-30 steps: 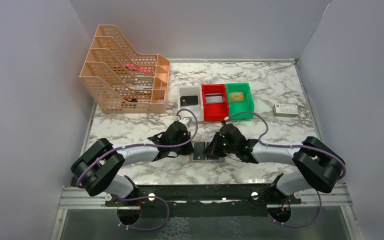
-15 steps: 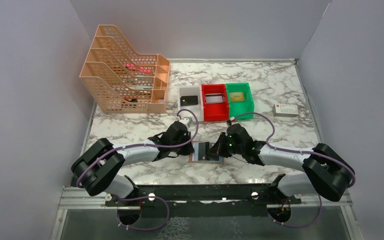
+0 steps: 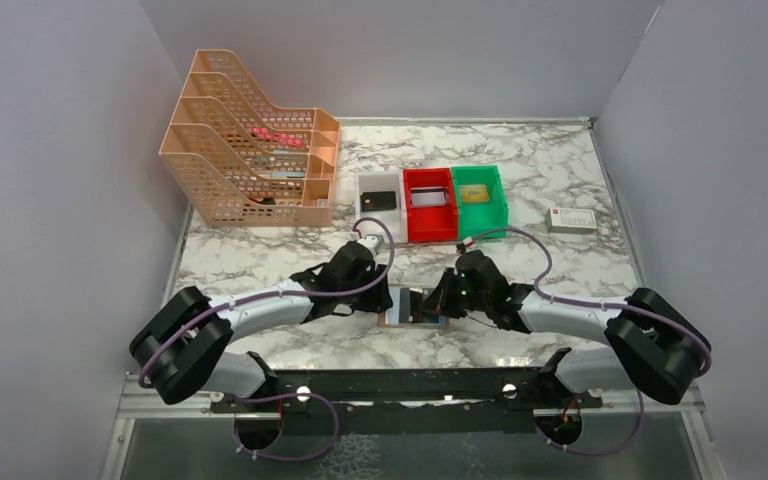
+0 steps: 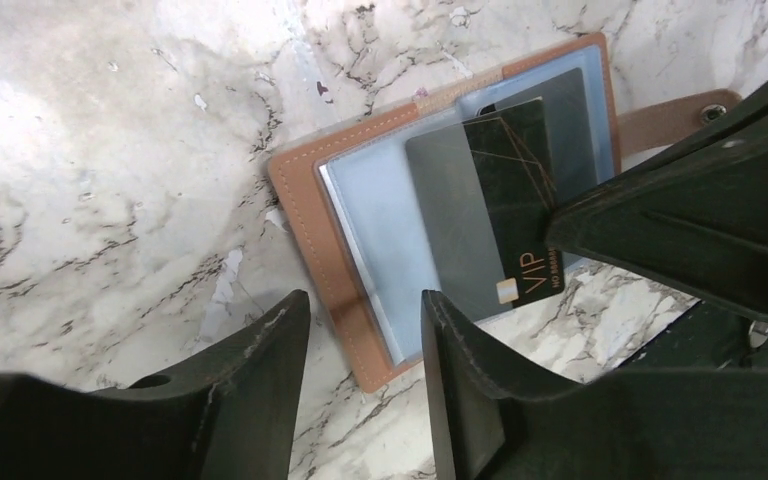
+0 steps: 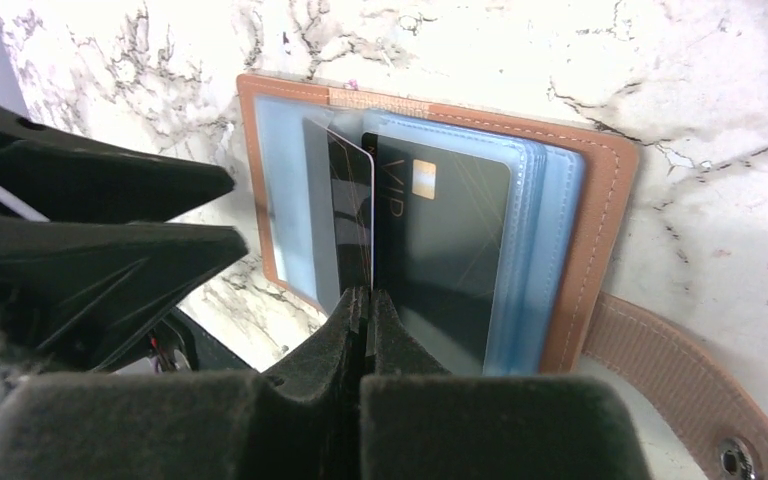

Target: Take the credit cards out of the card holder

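The tan card holder (image 3: 407, 308) lies spread open on the marble between both arms, with its pale blue panels (image 4: 380, 220) facing up. My right gripper (image 5: 365, 295) is shut on the near edge of a black credit card (image 5: 351, 215), which stands tilted up out of its sleeve. A second black card marked VIP (image 5: 445, 240) lies flat in the blue sleeve beside it. My left gripper (image 4: 365, 305) hangs open just off the holder's (image 4: 305, 225) lower corner with nothing between its fingers. In the left wrist view a black VIP card (image 4: 505, 190) sticks out past the holder's edge.
A peach file rack (image 3: 250, 170) stands at the back left. White (image 3: 365, 185), red (image 3: 407, 205) and green (image 3: 503, 205) bins sit in a row behind the holder. A small white box (image 3: 571, 220) lies at the right. Grey walls close in both sides.
My left gripper has gone from shut to open and drawn slightly back. The right gripper has pulled the black card to the right, and a pale blue panel now shows.
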